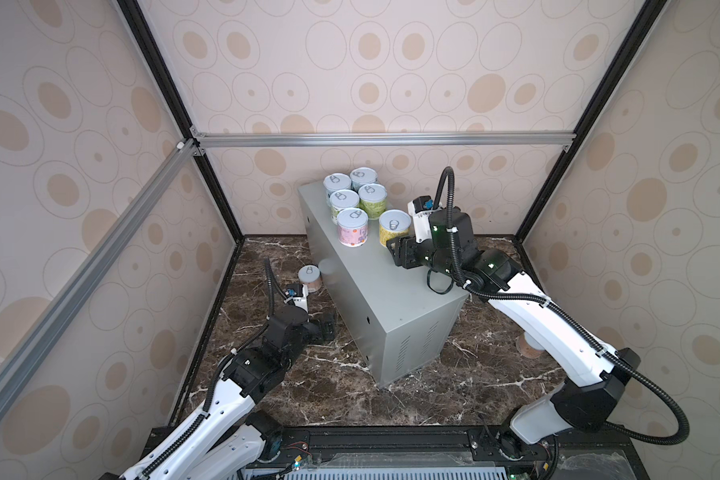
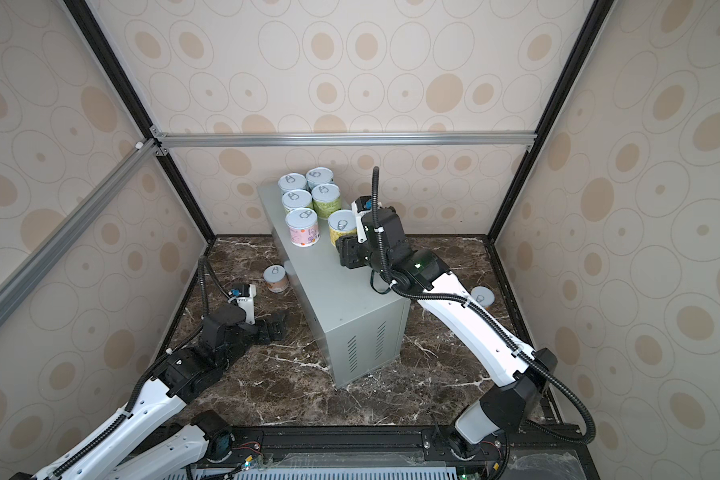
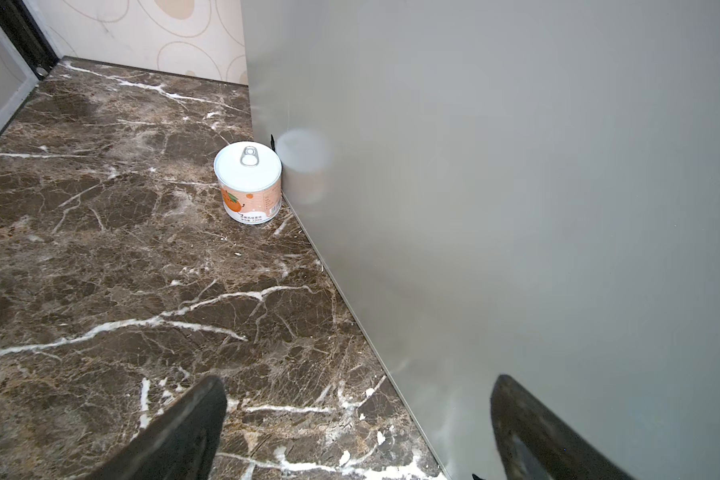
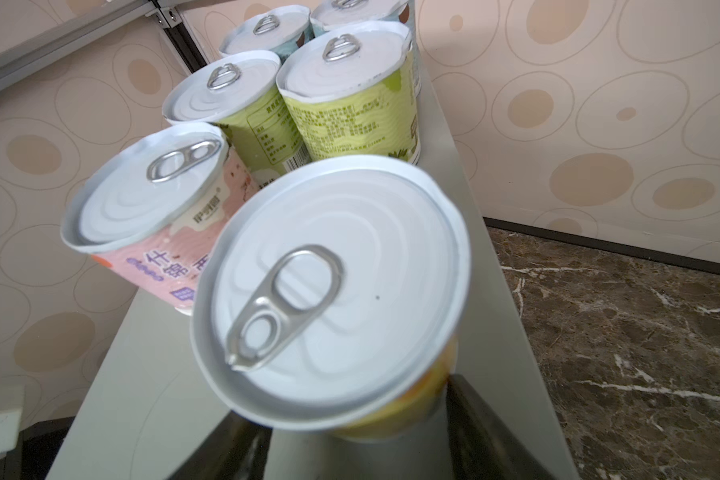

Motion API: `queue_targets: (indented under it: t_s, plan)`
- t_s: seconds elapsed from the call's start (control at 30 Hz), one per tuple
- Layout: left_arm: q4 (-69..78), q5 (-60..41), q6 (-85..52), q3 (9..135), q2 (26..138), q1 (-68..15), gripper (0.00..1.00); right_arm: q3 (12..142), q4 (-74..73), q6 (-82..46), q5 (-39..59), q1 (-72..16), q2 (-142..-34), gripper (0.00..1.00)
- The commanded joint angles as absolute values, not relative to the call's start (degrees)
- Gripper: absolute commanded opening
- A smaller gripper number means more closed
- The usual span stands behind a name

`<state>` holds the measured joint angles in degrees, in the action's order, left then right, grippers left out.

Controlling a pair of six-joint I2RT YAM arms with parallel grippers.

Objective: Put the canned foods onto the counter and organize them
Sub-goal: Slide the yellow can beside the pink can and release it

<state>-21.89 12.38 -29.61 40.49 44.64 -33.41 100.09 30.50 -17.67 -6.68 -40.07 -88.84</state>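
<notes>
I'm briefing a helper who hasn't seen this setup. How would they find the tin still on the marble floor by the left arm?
Start at the counter, the grey metal box in the middle. On the marble at its left side stands the orange-labelled tin, against the counter ahead of the open left gripper. Unlike the six tins on top, it sits on the floor.

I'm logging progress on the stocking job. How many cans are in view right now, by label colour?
teal cans: 2
green cans: 2
pink can: 1
yellow can: 1
orange can: 1
can with label mostly hidden: 1
Total: 8
</notes>
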Motion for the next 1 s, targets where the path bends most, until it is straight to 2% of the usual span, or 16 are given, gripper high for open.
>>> queue_targets:
  t_s: [0.0, 0.87, 0.97]
  plan:
    - [-21.67, 13.28, -28.04, 39.95, 45.17, -32.96, 0.99, 103.74, 30.71, -17.46, -4.48, -39.53, -91.14, 0.67]
    - [-21.96, 13.1, -27.76, 39.6, 45.01, -32.15, 0.99, 110.93, 32.82, -17.01, 0.52, -37.6, -98.0, 0.67]
    - [-22.58, 13.59, -28.2, 39.8, 44.82, -32.17, 0.99, 110.48, 32.81, -17.04, 0.78, -37.57, -97.22, 0.7]
